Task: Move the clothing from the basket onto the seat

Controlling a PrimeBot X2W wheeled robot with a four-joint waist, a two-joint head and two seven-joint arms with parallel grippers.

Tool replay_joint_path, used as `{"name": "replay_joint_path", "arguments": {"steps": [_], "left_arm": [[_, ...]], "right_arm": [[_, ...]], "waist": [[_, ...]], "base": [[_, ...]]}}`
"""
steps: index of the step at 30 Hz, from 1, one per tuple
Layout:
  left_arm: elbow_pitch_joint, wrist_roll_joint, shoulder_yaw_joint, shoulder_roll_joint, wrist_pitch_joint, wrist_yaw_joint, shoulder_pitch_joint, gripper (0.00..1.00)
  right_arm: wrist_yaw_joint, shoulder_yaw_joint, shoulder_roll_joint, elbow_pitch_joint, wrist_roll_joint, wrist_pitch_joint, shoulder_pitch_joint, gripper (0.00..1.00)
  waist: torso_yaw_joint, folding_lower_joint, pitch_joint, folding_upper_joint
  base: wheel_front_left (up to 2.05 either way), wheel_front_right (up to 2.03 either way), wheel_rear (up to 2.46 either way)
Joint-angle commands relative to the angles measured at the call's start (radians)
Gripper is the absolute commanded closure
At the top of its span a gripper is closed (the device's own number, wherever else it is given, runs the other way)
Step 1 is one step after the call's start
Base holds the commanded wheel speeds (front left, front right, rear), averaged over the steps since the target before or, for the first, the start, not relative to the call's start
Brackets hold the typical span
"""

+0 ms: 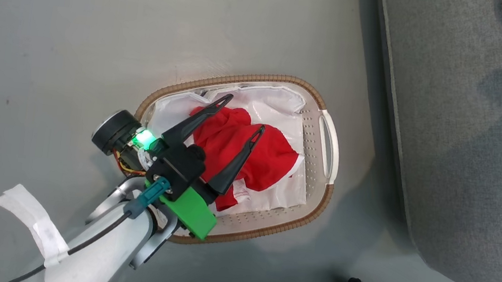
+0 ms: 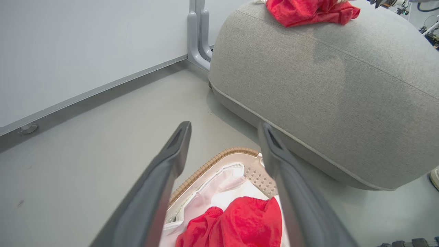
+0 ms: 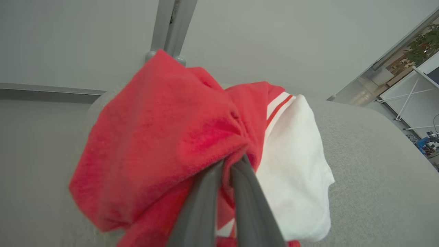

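Counted: two garments. Found first red garment point(image 1: 253, 160) crumpled and soft inside oval perforated basket point(image 1: 327, 143), atop thin white liner point(image 1: 280, 101). Noted left gripper point(image 1: 243, 113) above it, fingers spread wide, gripping nothing. Found second red garment point(image 3: 161, 137), fleecy, with white sleeve and striped trim, on grey upholstered seat point(image 3: 377, 164), pinched between pressed-together fingers of right gripper point(image 3: 232, 163). Observed basket on smooth grey floor point(image 1: 76, 43), just beside rounded, seamed seat. One basket, one seat.
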Motion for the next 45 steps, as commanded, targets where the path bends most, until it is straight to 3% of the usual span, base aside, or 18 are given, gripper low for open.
{"name": "replay_joint_path", "arguments": {"steps": [1, 14, 22, 33, 40, 45], "left_arm": [[0.007, -0.007, 0.004, 0.005, -0.011, 0.006, -0.003, 0.0], [0.088, -0.071, 0.046, -0.023, -0.097, 0.033, 0.053, 0.0], [0.147, -0.126, 0.124, -0.063, -0.13, 0.057, 0.115, 0.0], [0.126, -0.113, 0.387, -0.137, -0.131, 0.072, 0.319, 0.0], [0.105, -0.072, 0.562, -0.173, -0.13, 0.078, 0.446, 0.0], [0.101, -0.042, 0.636, -0.195, -0.13, 0.048, 0.522, 0.0]], "right_arm": [[-0.001, 0.011, 0.004, -0.007, 0.012, -0.005, 0.029, 0.0], [-0.001, 0.193, 0.008, -0.09, 0.085, -0.005, 0.222, 0.0], [-0.001, 0.274, 0.011, -0.096, 0.142, -0.005, 0.262, 0.0], [-0.001, 0.369, 0.078, -0.1, 0.25, -0.005, 0.314, 0.0], [-0.001, 0.362, 0.159, -0.222, 0.336, -0.004, 0.463, 0.0], [-0.001, 0.41, 0.178, -0.299, 0.399, -0.004, 0.605, 0.0]], "waist": [[-0.001, -0.0001, -0.022, 0.0115], [-0.004, -0.0001, -0.199, 0.0115], [0.035, -0.0001, -0.366, 0.0115], [0.157, -0.0001, -0.574, 0.0115], [0.221, -0.0001, -0.628, 0.0115], [0.249, -0.0001, -0.65, 0.0115]], "base": [[0.0, 0.0, 0.0], [0.0, 0.0, 0.0], [0.0, 0.0, 0.0], [0.0, 0.0, 0.0], [0.0, 0.0, 0.0], [0.0, 0.0, 0.0]]}}
